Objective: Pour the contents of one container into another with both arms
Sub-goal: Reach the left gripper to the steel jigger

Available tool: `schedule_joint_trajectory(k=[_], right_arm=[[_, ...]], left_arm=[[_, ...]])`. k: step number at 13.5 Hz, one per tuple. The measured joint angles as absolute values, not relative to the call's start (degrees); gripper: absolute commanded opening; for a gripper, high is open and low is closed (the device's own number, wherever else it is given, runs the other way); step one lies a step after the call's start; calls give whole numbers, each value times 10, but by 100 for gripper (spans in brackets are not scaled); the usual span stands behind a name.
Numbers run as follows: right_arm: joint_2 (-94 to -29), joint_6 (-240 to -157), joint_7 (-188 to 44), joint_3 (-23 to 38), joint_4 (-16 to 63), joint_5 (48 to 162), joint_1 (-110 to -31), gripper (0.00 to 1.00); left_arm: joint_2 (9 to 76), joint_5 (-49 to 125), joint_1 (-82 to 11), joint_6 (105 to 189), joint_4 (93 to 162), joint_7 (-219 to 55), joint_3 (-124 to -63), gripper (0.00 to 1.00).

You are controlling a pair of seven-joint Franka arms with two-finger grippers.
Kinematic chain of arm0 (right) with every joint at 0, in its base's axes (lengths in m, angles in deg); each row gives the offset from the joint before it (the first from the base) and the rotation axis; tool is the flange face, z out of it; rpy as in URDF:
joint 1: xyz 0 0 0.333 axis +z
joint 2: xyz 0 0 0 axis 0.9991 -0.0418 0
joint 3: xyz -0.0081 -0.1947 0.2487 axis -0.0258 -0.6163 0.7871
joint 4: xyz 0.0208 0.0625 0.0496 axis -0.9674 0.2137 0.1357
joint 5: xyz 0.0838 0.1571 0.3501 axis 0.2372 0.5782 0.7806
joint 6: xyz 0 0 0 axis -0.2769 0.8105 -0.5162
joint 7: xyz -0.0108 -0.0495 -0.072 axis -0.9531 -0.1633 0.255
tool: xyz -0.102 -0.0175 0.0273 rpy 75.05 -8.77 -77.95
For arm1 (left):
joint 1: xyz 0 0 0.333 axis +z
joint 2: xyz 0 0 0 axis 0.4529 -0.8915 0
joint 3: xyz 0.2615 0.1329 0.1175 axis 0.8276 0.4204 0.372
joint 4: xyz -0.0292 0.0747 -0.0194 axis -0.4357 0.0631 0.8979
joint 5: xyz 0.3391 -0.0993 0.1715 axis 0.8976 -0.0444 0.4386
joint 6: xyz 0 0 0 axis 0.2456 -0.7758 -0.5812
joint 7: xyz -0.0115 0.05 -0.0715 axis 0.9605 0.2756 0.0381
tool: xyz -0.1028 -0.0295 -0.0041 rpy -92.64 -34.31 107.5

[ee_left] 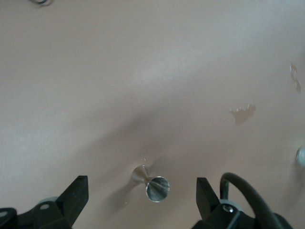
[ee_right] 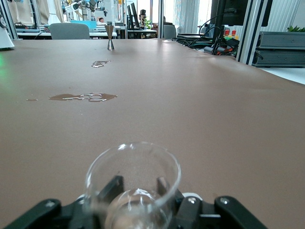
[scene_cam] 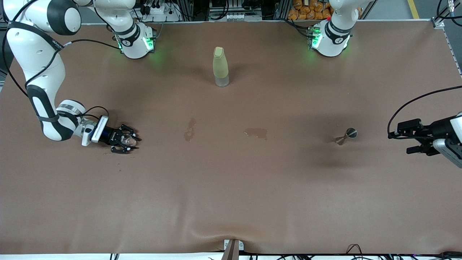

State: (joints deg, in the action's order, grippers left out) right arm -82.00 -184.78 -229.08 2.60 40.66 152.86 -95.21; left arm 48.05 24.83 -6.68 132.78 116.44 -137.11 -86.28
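Right gripper on a clear glass, left gripper waiting wide over the jigger end.

Your right gripper (scene_cam: 124, 140) sits low at the right arm's end of the tabletop (scene_cam: 231, 187), jaws pinching a small clear glass (scene_cam: 129, 140) standing upright; in the right wrist view it's a round, transparent, open-mouthed cup (ee_right: 133, 183) between the black fingers. Two wet patches (scene_cam: 190, 130) (scene_cam: 256, 133) mid-tabletop. A pale yellow-green bottle (scene_cam: 220, 66) with a clear base stands upright between the two arm bases. A shiny steel hourglass jigger (scene_cam: 345, 136) stands toward the left arm's end, tilted in view, open cup showing in the left wrist view (ee_left: 151, 184). Your left gripper (scene_cam: 415, 139) waits beside it at the tabletop edge, jaws spread wide, holding nothing.
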Motion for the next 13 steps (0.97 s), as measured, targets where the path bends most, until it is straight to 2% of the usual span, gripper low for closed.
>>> schedule_joint_trajectory(k=[3,9,13], right_arm=[[-820,-1852,-2291,26,405,1530,-950,0],[-820,-1848,-2291,26,402,1531,-949,0],[-817,-1808,-2270,26,393,1535,-946,0]], left_arm=[[470,216,-57,1328,1176,-1500,-863,100],[461,134,-24,1327,1245,-1706,-863,100],[447,100,-7,1327,1291,-1821,-862,100]])
